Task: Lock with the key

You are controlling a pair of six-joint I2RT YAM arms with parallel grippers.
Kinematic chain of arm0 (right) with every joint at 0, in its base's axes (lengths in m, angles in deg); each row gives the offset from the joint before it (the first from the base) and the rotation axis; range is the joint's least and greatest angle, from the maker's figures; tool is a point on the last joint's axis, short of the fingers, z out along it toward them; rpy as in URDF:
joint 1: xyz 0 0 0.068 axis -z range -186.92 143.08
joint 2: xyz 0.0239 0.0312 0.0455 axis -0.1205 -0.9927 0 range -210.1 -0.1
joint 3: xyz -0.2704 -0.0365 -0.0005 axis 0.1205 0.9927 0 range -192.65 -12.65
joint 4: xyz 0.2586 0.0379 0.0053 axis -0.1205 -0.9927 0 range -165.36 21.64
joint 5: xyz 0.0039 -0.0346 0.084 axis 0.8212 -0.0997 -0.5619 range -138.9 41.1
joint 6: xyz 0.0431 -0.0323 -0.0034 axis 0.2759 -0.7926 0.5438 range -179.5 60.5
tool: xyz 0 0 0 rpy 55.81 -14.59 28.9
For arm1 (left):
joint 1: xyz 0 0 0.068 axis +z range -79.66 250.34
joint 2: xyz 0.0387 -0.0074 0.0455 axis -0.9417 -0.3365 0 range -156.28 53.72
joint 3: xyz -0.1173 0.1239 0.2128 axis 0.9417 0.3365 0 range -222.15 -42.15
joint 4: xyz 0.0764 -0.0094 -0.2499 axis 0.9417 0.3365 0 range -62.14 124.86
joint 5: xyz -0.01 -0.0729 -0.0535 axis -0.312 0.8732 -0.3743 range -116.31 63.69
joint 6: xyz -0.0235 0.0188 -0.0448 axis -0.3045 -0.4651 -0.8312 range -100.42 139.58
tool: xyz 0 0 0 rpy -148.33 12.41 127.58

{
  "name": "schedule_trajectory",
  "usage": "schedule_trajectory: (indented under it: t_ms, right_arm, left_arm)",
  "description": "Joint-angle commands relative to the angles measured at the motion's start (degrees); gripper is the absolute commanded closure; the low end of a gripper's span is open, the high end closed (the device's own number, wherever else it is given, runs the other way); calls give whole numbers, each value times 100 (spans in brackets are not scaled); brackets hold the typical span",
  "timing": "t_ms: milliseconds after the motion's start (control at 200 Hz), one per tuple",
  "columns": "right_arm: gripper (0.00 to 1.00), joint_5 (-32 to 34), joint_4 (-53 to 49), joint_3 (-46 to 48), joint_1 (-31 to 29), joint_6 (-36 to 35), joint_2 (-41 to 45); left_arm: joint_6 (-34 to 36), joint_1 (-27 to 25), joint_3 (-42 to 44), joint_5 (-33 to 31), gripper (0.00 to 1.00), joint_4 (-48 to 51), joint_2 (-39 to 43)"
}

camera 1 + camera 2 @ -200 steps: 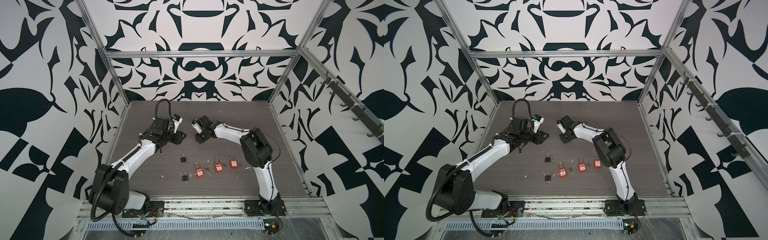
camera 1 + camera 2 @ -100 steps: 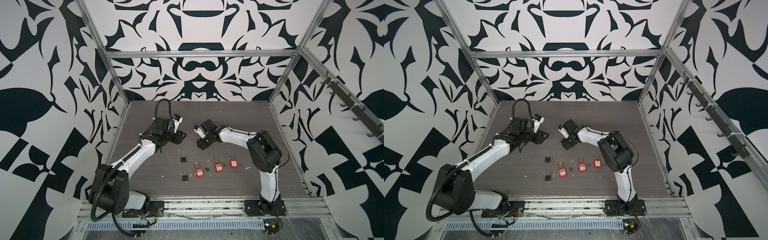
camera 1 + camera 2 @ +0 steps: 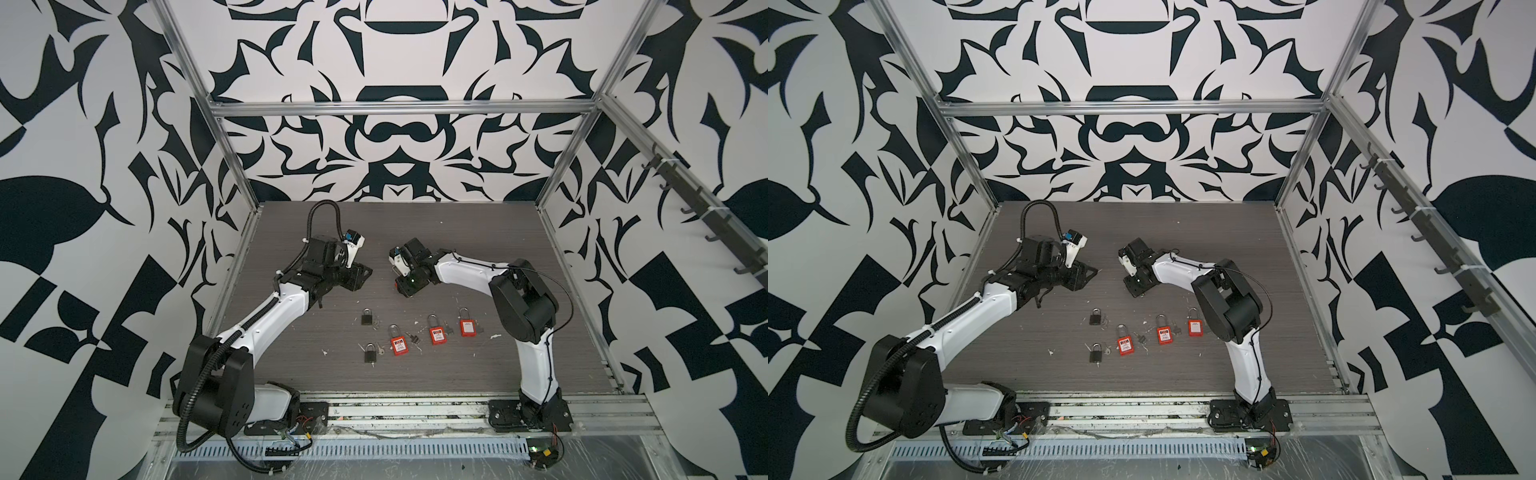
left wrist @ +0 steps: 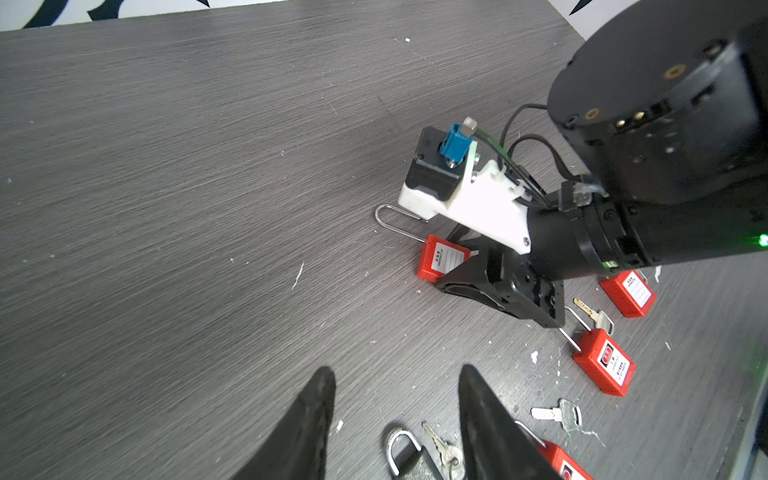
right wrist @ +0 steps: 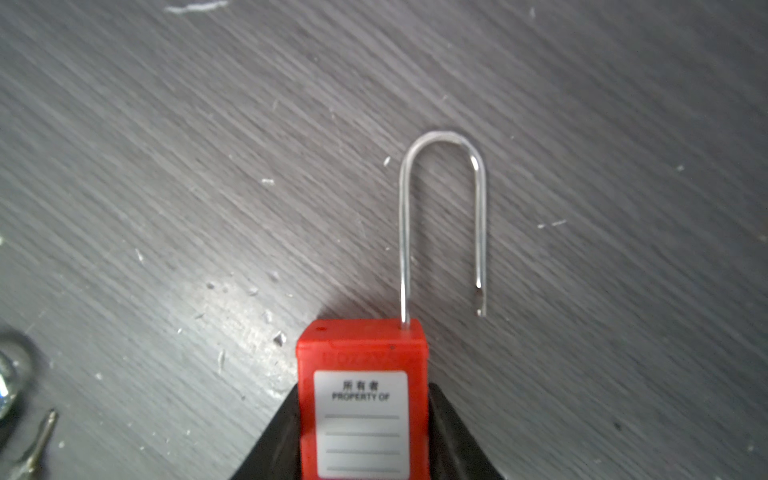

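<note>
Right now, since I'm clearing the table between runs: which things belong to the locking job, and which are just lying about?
In the job: open-shackled red padlock in the right gripper; left gripper, open, empty; one of the loose keys, unclear which.
Lying about: three other red padlocks; two black padlocks; remaining keys.

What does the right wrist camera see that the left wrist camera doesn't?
Only right wrist view: the words PROPERTY OF on the red plastic padlock; the free end of its silver shackle out of the body. Only left wrist view: the black left fingers, apart and empty, more red padlocks, loose silver keys. Both: that padlock gripped between the right fingers.
</note>
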Motion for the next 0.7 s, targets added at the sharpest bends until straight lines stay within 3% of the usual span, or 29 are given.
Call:
schedule_trajectory:
  t_ms: [0, 235, 455, 695]
  right_arm:
    - [61, 33, -112, 28, -60, -271, 372]
    - [69, -948, 330, 569, -52, -1505, 1383]
    - [70, -1655, 511, 1464, -38, -2922, 2685]
    - [72, -2234, 567, 2073, -41, -3379, 3825]
  left_arm:
    - [131, -21, 44, 176, 49, -21, 118]
    - [1105, -18, 50, 622, 49, 166, 394]
    - [2698, -21, 454, 1692, 47, 19, 1248]
    - [3695, -18, 344, 2335, 50, 602, 1320]
